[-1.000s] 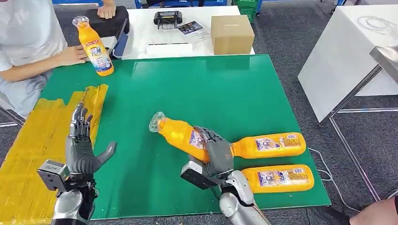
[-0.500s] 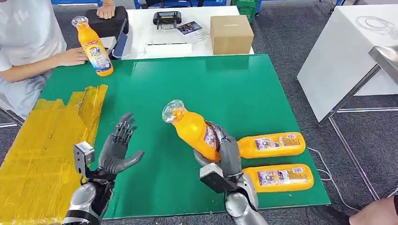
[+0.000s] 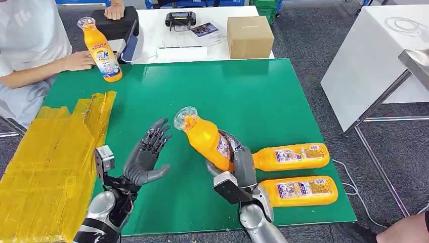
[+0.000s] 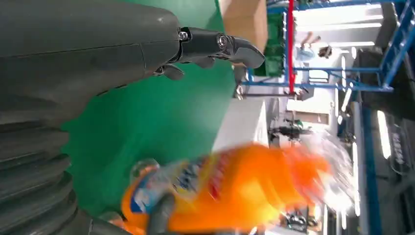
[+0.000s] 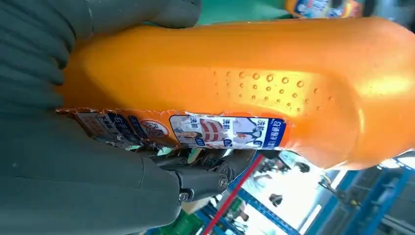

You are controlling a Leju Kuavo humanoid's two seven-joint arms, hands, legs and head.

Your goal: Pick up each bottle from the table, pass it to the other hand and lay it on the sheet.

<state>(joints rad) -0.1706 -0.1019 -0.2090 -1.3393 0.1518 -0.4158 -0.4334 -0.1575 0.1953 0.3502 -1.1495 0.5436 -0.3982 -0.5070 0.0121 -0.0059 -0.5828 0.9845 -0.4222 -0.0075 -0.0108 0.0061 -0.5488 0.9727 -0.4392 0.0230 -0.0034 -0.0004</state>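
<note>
Head view: green matte tabletop [image 3: 243, 96], flat and rectangular. Crinkled yellow sheet [image 3: 45, 162] covers its left side, glossy, taped in strips. Right hand [image 3: 238, 163] grasps a held bottle [image 3: 206, 139] round the lower body, lifted off the tabletop, tilted with clear cap end up and to the left. Bottle is orange plastic, waisted, with a printed label band. Left hand [image 3: 144, 157] is released, fingers spread, palm facing the bottle, near it but apart. Two more bottles lie on their sides near the right edge: far lying bottle [image 3: 291, 156] just behind the right hand, near lying bottle [image 3: 298, 191] parallel to it. An upright bottle [image 3: 101, 50] stands at the far left corner beside a person's hand [image 3: 78, 61]. Further back, a white table [image 3: 152, 30] carries a cardboard box [image 3: 249, 35] and a black device [image 3: 180, 20].

Left wrist view: grey ribbed cover and dark fingers [image 4: 220, 46] extended over green, nothing in them. Held bottle [image 4: 235, 191] shows blurred, orange with a label, clear cap end smeared.

Right wrist view: held bottle [image 5: 254, 83] close up, smooth orange plastic with a patch of small raised dots, and a wrinkled label at the grip. Thick grey thumb [image 5: 147, 12] on one side of it, dark fingers [image 5: 205, 174] wrapped on the other.
</note>
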